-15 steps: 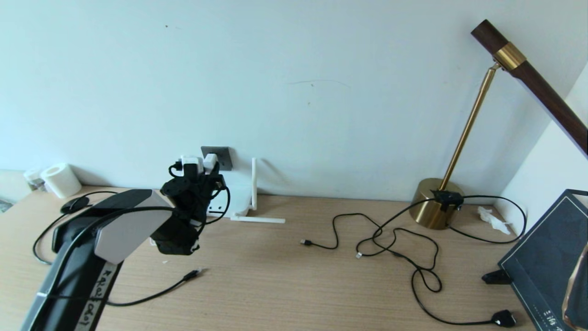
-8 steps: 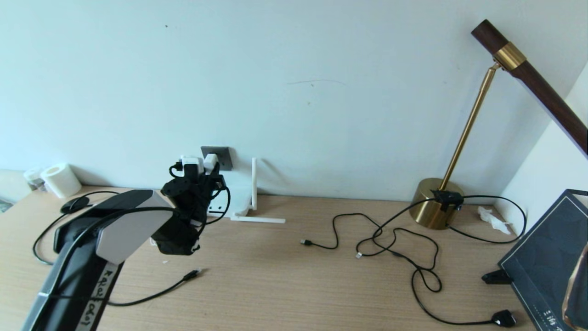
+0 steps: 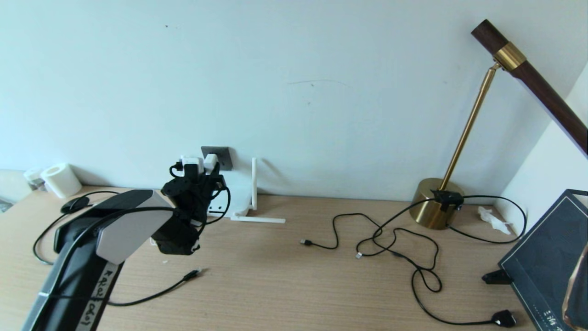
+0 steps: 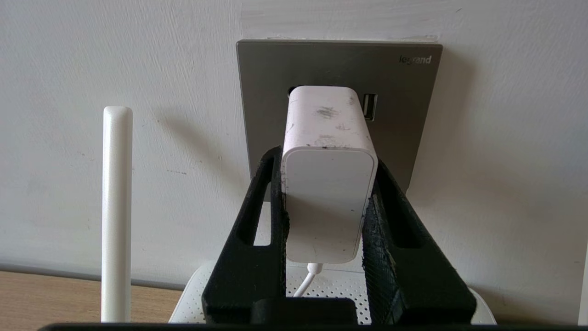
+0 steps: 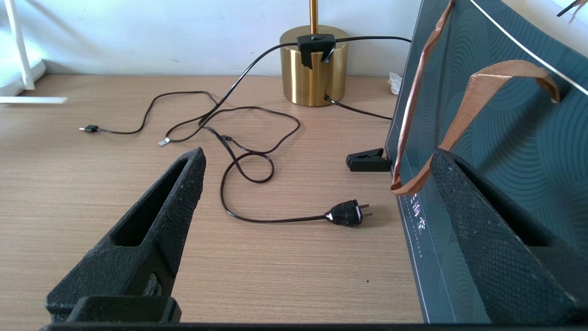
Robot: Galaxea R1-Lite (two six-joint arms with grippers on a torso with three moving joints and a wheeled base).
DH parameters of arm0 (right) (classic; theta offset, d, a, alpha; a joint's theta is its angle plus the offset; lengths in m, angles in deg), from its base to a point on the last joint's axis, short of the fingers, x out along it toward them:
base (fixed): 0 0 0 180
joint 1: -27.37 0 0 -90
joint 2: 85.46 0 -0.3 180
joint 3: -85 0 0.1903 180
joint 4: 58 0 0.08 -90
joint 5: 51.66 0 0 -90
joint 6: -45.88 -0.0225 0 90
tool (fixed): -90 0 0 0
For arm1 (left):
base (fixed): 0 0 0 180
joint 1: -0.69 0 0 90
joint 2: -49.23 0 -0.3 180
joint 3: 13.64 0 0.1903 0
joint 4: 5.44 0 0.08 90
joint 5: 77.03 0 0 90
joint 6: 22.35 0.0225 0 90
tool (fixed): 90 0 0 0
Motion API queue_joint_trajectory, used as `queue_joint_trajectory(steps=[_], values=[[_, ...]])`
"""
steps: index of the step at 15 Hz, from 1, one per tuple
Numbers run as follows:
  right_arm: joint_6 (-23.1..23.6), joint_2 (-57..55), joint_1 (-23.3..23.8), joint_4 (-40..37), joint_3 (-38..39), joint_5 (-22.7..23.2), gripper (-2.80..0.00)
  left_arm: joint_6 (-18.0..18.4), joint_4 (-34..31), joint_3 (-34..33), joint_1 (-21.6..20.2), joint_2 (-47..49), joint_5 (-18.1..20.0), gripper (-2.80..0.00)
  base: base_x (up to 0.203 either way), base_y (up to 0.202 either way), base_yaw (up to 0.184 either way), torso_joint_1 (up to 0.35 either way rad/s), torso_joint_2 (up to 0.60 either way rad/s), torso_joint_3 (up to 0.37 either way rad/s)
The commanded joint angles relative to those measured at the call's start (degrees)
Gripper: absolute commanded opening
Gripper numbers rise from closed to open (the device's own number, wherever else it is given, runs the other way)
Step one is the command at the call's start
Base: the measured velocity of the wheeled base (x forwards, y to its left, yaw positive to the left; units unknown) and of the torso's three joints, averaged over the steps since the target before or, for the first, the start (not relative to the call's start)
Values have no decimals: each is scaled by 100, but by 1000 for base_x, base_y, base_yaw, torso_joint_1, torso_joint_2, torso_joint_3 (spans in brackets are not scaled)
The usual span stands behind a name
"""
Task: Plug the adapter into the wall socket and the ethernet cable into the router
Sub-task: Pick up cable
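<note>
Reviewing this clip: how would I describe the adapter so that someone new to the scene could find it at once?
Find the dark grey wall socket on the pale wall above the back left of the desk. The adapter is the small white rounded block pressed against that plate, clamped in the left gripper. Unlike the flat white router below it, it is a chunky block with a thin white cord.

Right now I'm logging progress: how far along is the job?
In hand: the left gripper clamps the adapter, pressed against the wall socket; whether it is fully seated is unclear. Left: the ethernet cable lies loose, unplugged from the router. The right gripper idles open.
</note>
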Motion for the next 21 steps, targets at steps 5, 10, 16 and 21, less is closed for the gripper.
queue_joint_trajectory(steps=[5, 10, 16, 21], values=[[-1, 2, 1, 2, 62, -2, 0, 2, -101, 165, -28, -14, -14, -280, 0, 0, 0, 0, 0, 0], [-1, 2, -6, 2, 62, -2, 0, 10, -154, 236, -37, -14, -14, -280, 0, 0, 0, 0, 0, 0], [-1, 2, -1, 2, 62, -2, 0, 10, -181, 254, -64, -14, -14, -280, 0, 0, 0, 0, 0, 0], [-1, 2, -6, 2, 62, -2, 0, 6, -79, 188, -63, -45, -36, -280, 0, 0, 0, 0, 0, 0]])
